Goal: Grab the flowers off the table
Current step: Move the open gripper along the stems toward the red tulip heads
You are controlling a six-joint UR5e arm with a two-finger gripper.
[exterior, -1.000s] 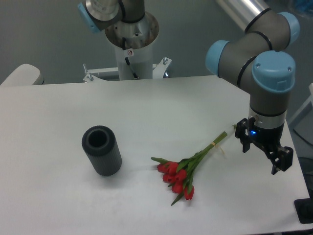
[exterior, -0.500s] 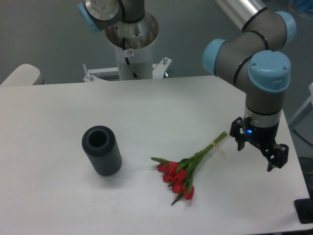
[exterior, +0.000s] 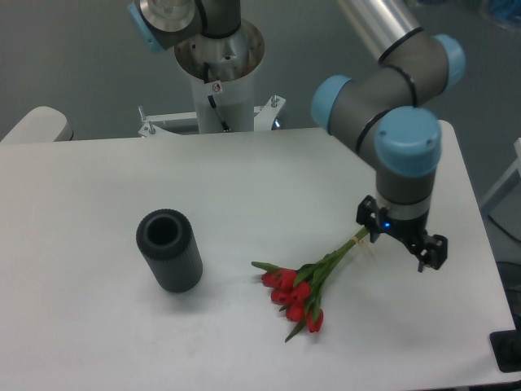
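Observation:
The flowers (exterior: 313, 281), a small bunch of red tulips with thin green stems, lie on the white table (exterior: 244, 195) at the front right. The heads point to the front left and the tied stem ends reach up to the right. My gripper (exterior: 400, 241) hangs open and empty above and right of the stem ends. Its left finger overlaps the stem tips in the picture and hides the very end of them. I cannot tell whether it touches them.
A dark grey ribbed cylinder (exterior: 168, 249) stands on the table to the left of the flowers. The robot base (exterior: 218, 73) is at the table's back edge. The table's right edge lies close behind the gripper.
The gripper has moved left, from beyond the stem ends toward them, and now sits over the stem tips. The flowers and the cylinder have not moved.

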